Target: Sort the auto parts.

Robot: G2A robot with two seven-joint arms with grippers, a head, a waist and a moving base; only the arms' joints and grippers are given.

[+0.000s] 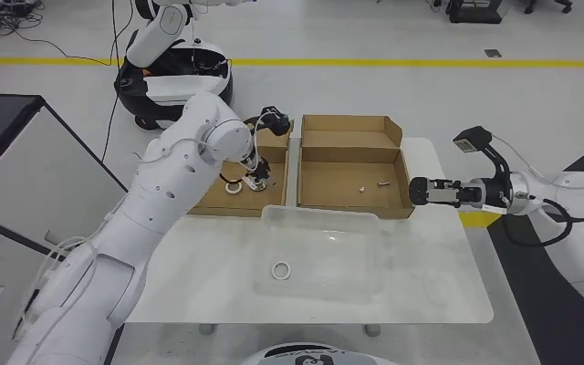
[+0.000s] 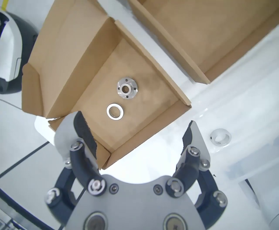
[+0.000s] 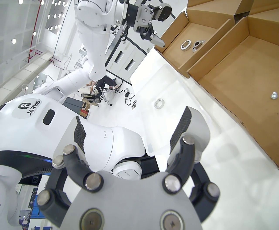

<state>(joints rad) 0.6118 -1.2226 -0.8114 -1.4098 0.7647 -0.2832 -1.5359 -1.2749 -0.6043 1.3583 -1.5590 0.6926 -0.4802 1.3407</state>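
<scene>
Left gripper [image 2: 135, 120] and right gripper [image 3: 133, 123] are both spread wide and empty. The left one could clip the cardboard box [image 2: 141, 132] wall if it drops in.

Boxed flange [image 2: 127, 89], ring [image 2: 115, 111]; collar [image 2: 220, 137] likely binned

Bright overhead light, soft shadows

- A robotics lab or test hall.
- Grey floor [image 1: 411, 27] with a painted yellow line [image 1: 365, 62].
- Rows of ceiling lamps [image 3: 57, 3], loose cables [image 1: 20, 20] on the floor.
</scene>
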